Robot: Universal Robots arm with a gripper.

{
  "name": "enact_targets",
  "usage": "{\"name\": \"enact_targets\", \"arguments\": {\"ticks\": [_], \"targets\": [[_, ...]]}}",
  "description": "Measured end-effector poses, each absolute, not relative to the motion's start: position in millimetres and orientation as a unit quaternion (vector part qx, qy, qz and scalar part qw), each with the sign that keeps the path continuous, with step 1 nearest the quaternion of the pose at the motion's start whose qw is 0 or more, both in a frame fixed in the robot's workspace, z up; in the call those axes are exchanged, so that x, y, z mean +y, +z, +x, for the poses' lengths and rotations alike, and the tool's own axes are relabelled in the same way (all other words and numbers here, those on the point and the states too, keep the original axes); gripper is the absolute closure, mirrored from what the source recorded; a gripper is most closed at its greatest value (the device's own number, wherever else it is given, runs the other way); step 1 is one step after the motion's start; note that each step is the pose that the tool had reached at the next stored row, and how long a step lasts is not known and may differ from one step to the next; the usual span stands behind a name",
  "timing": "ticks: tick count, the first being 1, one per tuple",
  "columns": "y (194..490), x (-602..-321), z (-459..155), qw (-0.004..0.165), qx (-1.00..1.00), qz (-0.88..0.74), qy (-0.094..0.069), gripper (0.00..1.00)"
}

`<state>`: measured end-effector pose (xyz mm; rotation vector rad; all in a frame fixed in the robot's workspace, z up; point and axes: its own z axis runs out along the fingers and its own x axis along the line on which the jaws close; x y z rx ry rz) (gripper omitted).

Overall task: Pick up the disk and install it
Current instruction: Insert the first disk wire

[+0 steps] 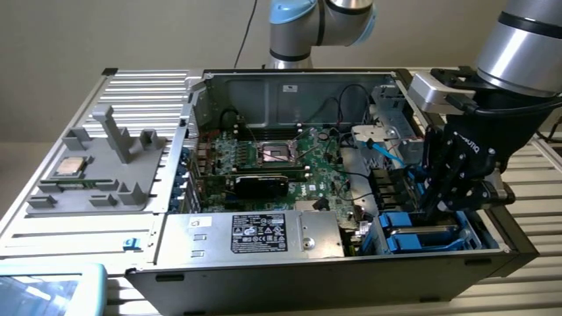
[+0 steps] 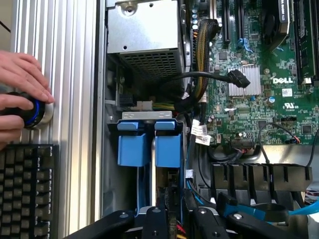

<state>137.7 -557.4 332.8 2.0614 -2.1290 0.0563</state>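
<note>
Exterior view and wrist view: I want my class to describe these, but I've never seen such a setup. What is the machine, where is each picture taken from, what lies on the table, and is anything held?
The machine is a robot arm ending in a gripper. The exterior view comes from a camera off the arm. The wrist view comes from a camera on its wrist, looking into the case. On the slatted table lies an open computer case with its motherboard showing. At the exterior view's left is a grey tray carrying a small square chip. The gripper hangs right at the blue-framed disk in the drive bay. I cannot tell whether it grips it. In the wrist view, a person's hand rests on a knob beside a keyboard.
</note>
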Motion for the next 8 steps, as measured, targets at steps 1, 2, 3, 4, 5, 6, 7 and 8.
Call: {"name": "enact_targets", "arguments": {"ticks": [1,2,3,4,5,6,7,8], "targets": [[335,-557,138,0.089,-0.715,0.693,0.019,0.75],[338,-557,138,0.089,-0.715,0.693,0.019,0.75],[342,-557,138,0.089,-0.715,0.693,0.019,0.75],[346,-557,138,0.089,-0.715,0.693,0.02,0.75],[351,-557,138,0.09,-0.715,0.693,0.02,0.75],[355,-557,138,0.09,-0.715,0.693,0.02,0.75],[360,-557,138,0.09,-0.715,0.693,0.021,0.75],[364,-557,138,0.091,-0.715,0.692,0.021,0.75]]}}
